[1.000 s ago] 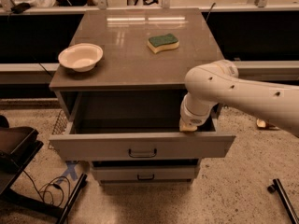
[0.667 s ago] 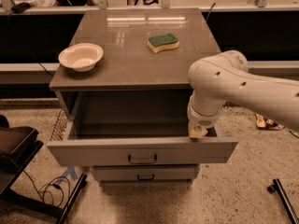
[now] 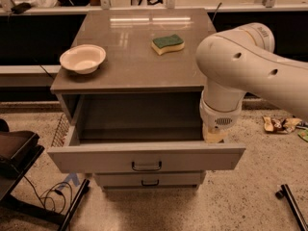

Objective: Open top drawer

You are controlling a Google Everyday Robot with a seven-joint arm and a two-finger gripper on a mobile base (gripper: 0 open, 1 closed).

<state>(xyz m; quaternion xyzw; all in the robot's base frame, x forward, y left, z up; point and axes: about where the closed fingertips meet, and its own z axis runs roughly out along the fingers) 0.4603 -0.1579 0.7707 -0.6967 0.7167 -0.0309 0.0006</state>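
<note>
The top drawer (image 3: 144, 158) of the grey cabinet stands pulled out toward me, and its inside looks empty. Its small dark bar handle (image 3: 147, 166) sits at the centre of the front. My white arm comes in from the right. My gripper (image 3: 214, 134) points down at the drawer's right end, just behind the front panel, and the thick wrist hides most of it. A second drawer (image 3: 149, 180) below is closed.
On the cabinet top (image 3: 130, 76) sit a cream bowl (image 3: 83, 57) at the left and a green and yellow sponge (image 3: 168, 44) at the back. A dark chair base (image 3: 17, 153) and cables (image 3: 53, 194) lie on the floor at the left. Wrappers (image 3: 279, 124) and a black bar (image 3: 291, 206) lie at the right.
The top drawer has slid further out toward me. My arm and gripper have risen, and moved toward me and to the right.
</note>
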